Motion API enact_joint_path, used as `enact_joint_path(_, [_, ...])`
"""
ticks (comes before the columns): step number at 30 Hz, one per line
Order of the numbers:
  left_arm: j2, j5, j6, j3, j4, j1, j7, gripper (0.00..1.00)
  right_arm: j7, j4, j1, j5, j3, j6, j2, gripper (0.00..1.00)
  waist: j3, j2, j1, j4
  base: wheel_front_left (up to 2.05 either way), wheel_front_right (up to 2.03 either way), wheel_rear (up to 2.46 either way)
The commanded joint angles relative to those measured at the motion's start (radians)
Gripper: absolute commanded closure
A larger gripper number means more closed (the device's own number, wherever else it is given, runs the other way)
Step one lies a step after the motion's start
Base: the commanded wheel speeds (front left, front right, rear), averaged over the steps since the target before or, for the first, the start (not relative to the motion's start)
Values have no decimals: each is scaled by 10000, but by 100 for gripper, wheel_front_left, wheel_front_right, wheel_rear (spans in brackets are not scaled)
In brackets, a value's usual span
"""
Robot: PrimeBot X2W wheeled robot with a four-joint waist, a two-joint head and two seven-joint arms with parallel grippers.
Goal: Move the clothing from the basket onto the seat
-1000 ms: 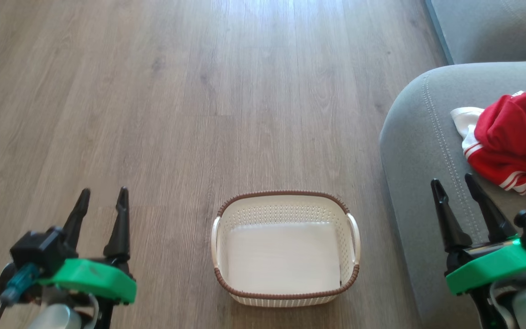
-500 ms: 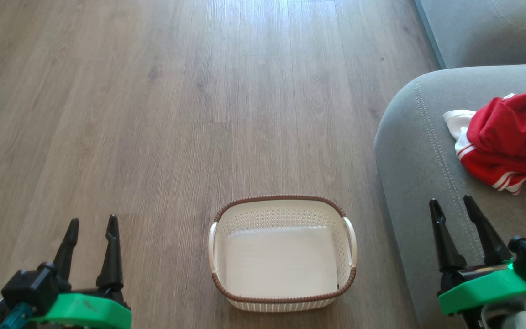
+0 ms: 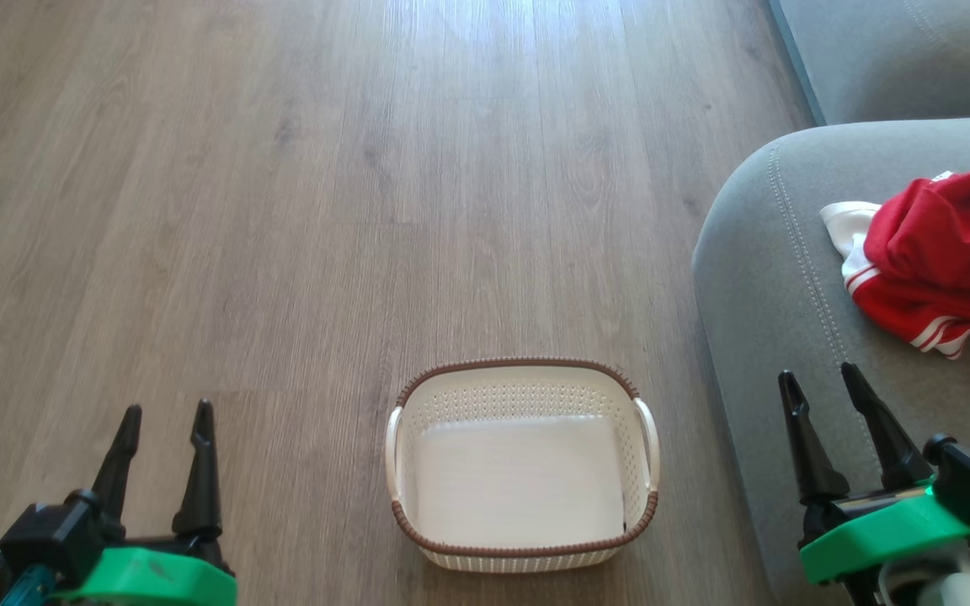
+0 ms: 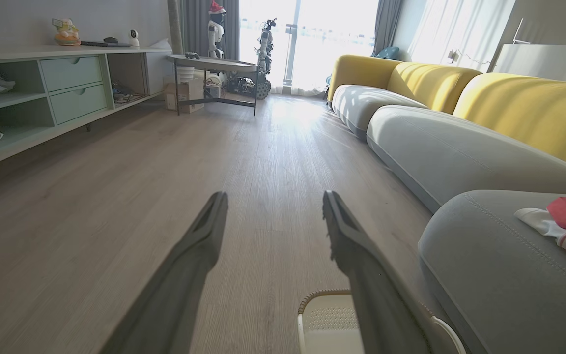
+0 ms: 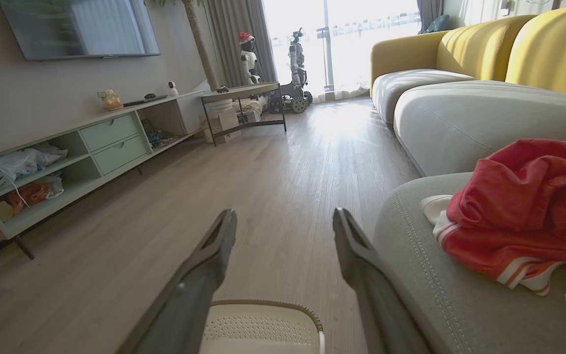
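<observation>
The white perforated basket [image 3: 523, 467] with a brown rim stands on the wooden floor, nothing inside it. Red clothing [image 3: 944, 252] with white stripes lies bunched on the grey seat [image 3: 775, 278] at the right. My left gripper [image 3: 163, 414] hangs open at the lower left, well away from the basket. My right gripper [image 3: 820, 376] is open over the seat's front corner, below the clothing and apart from it. The right wrist view has the clothing [image 5: 519, 211] on the seat [image 5: 440, 295] and the basket rim [image 5: 263, 305] below my open fingers. The left wrist view looks along the floor past the seat [image 4: 499, 275].
A second grey cushion [image 3: 898, 50] lies at the far right. A long grey and yellow sofa [image 4: 460, 123] runs along the right wall, a low shelf unit [image 5: 67, 162] along the left, a side table [image 4: 214, 66] further back. Wooden floor [image 3: 325, 210] stretches between.
Both grippers have dropped lower in the head view and stay open. The head camera has shifted slightly. The basket and the clothing rest as before.
</observation>
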Motion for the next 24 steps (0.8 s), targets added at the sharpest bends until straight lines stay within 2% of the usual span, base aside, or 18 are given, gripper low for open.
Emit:
enact_joint_path(1, [46, 97, -60, 537, -210, -328, -95, 0, 5, -360, -317, 58, 233, 71, -242, 0, 4, -1, 1, -7, 0, 0, 0])
enact_joint_path(20, [-287, 242, -609, 864, 52, -276, -95, 0, 50, -333, -337, 156, 315, 71, -254, 0, 43, -1, 1, -106, 0, 0, 0])
enact_joint_path(21, [-372, 120, -573, 422, 315, 5, 0, 100, 46, -2, -3, 76, 131, 0, -9, 100, 43, -1, 1, -106, 0, 0, 0])
enact_joint_path(24, [-550, 96, -602, 318, 769, 52, 17, 100, 44, 483, 70, 71, 221, -12, 105, 100, 44, -1, 1, -107, 0, 0, 0])
